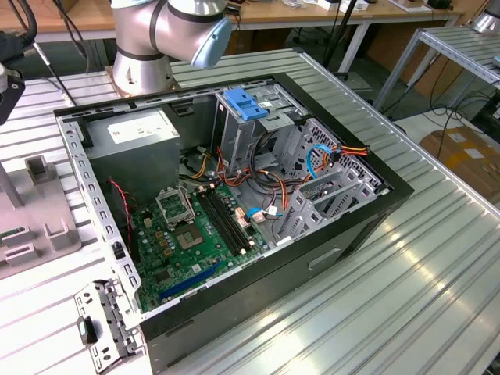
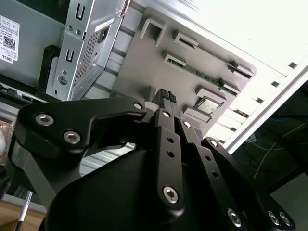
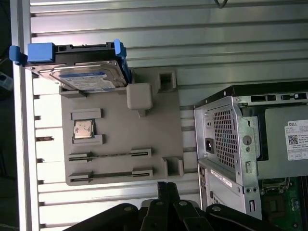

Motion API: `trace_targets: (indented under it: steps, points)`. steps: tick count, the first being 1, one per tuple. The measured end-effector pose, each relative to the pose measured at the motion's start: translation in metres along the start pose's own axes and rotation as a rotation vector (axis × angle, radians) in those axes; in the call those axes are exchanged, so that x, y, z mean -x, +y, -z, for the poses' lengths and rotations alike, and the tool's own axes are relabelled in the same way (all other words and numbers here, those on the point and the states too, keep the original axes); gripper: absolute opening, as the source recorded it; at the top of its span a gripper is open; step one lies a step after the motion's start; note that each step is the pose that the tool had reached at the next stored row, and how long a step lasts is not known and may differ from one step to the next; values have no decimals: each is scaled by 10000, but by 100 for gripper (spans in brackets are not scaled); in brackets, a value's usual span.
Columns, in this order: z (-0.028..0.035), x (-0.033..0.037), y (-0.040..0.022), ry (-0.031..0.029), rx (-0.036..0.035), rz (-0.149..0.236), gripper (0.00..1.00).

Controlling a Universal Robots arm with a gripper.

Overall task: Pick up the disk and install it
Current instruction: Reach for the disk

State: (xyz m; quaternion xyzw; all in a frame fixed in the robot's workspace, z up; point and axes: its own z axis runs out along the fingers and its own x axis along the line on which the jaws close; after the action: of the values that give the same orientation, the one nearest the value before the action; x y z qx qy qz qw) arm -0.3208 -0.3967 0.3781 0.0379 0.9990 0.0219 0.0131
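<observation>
Closest to my wrist cameras is the gripper (image 2: 166,96). In both wrist views its black fingers (image 2: 167,130) look drawn together at the tips, and I see nothing pinched between them. It points toward the grey fixture plate (image 3: 120,120).

The disk (image 3: 84,74) lies at one corner of that plate, outside the computer case (image 1: 336,258), with its label showing and blue rails (image 3: 41,52) along its edges. It is well apart from the fingertips. A small square chip (image 3: 83,129) sits on the plate near it.

In the exterior view, the plate shows at the far left of the frame on the ribbed metal table (image 1: 437,266). At lower left, a metal bracket (image 1: 105,324) sits just beside the case's corner. The open case takes the middle of the frame:
- the grey power-supply box (image 1: 133,141) at its upper left
- the green motherboard (image 1: 187,242) below that
- the light-blue latch piece (image 1: 246,104) at top centre
- the cable bundles (image 1: 328,156) to the right

The arm's base (image 1: 156,39) stands at the top of the frame, behind the case.
</observation>
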Motion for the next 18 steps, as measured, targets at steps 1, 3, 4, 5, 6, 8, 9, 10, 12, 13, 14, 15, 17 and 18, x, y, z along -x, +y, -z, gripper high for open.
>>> trace_targets:
  steps: [1, 3, 4, 5, 6, 8, 9, 10, 12, 13, 14, 15, 17, 18]
  points:
    - [-1, -7, 0, 1, -1, 0, 11]
    - [-3, -18, 0, 0, 0, 0, 11]
    - [-5, -23, -1, 0, 0, 0, 11]
    - [-6, -30, 0, 0, 0, 0, 11]
    - [-8, -35, 0, 0, 0, 0, 11]
    - [-9, -43, 1, 1, -1, 0, 11]
    - [-11, -48, 4, 2, -2, 0, 11]
    - [-14, -52, 8, 1, -1, 0, 11]
    - [-18, -58, 15, -1, 1, 0, 11]
    - [-20, -62, 20, -1, 1, 0, 11]
    - [-21, -65, 28, 1, -1, 0, 11]
    - [-23, -67, 35, 1, -1, 0, 11]
    - [-27, -74, 53, 1, -1, -1, 11]
    - [-32, -80, 74, 1, -1, 0, 11]
